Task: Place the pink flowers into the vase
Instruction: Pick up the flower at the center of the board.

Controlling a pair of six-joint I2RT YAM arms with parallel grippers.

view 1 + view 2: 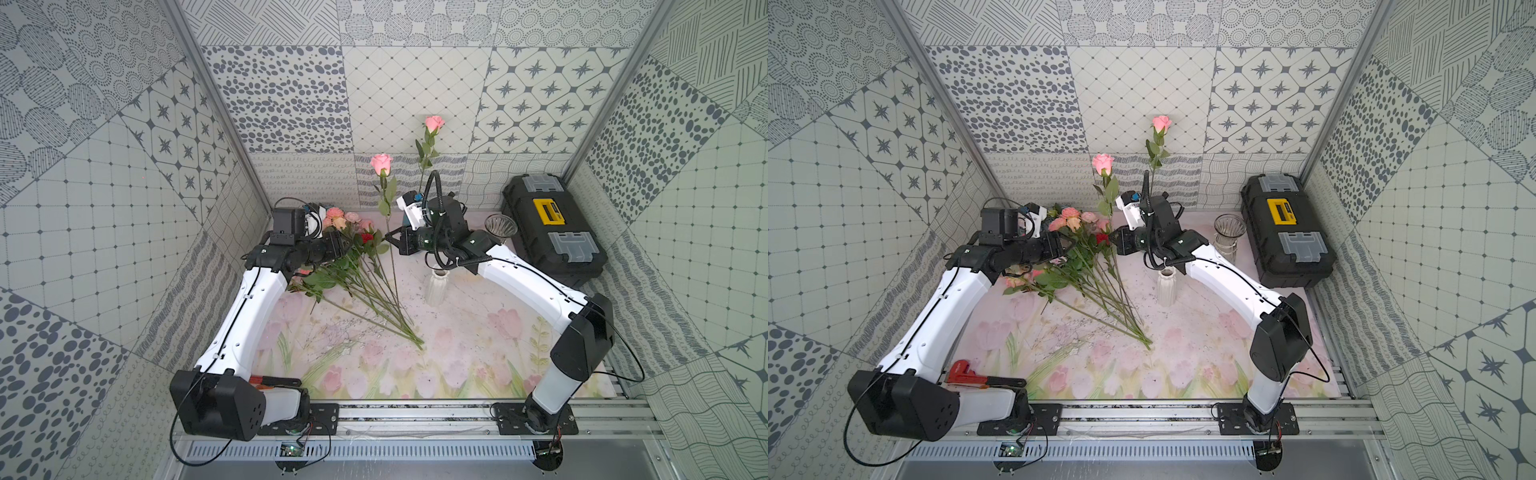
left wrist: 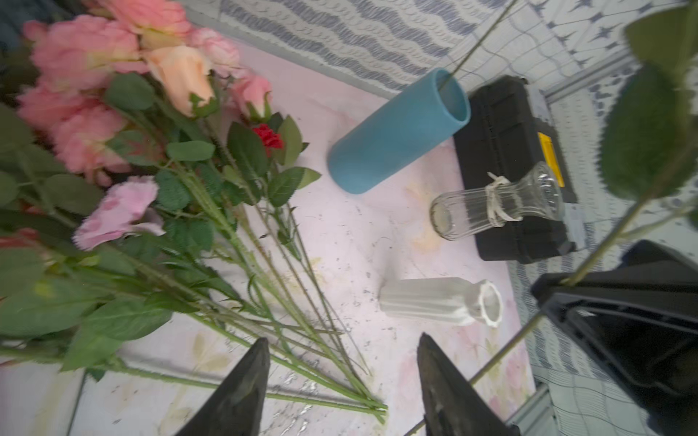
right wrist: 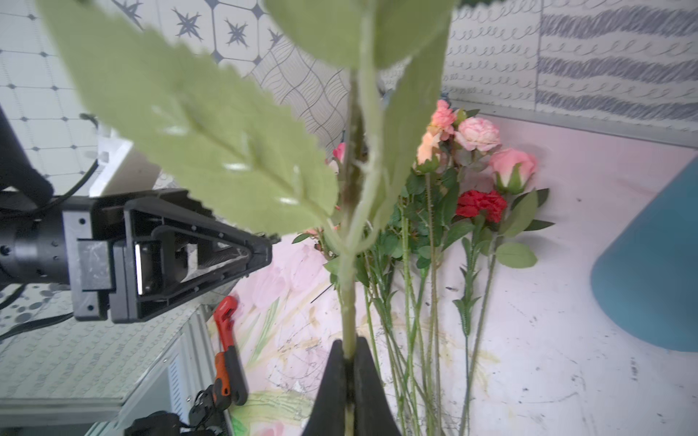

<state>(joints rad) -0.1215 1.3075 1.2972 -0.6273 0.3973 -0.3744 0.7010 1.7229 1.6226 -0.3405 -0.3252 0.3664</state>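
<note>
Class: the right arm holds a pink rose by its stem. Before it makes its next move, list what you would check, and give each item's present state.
1. Right gripper shut on the long-stemmed pink rose: ok.
2. Left gripper open and apart from that stem: ok.
3. Matte blue cylinder vase has room at its mouth beside the one stem in it: ok.
4. Held stem's lower end free of the bunch of pink flowers lying flat: cannot tell.
5. Small red carnation lies in the bunch, ungripped: ok.
</note>
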